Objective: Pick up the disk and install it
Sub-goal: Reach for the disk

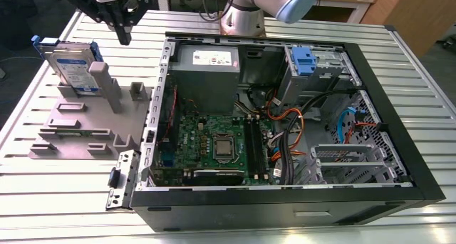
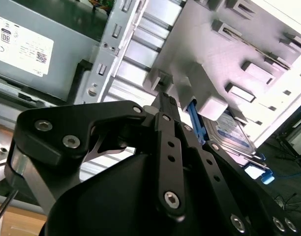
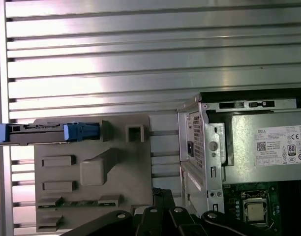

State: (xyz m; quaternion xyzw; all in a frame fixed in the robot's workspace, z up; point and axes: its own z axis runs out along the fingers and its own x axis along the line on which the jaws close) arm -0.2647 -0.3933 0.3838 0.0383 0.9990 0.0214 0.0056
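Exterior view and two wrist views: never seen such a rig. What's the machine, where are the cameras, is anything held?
The machine is a robot arm with a black tool for grasping. The exterior view comes from a camera off the arm; both wrist views come from cameras riding near the tool. On the slatted metal table lie an open computer case and a grey holder, where the disk stands upright. The tool hovers near it, shut, holding nothing.
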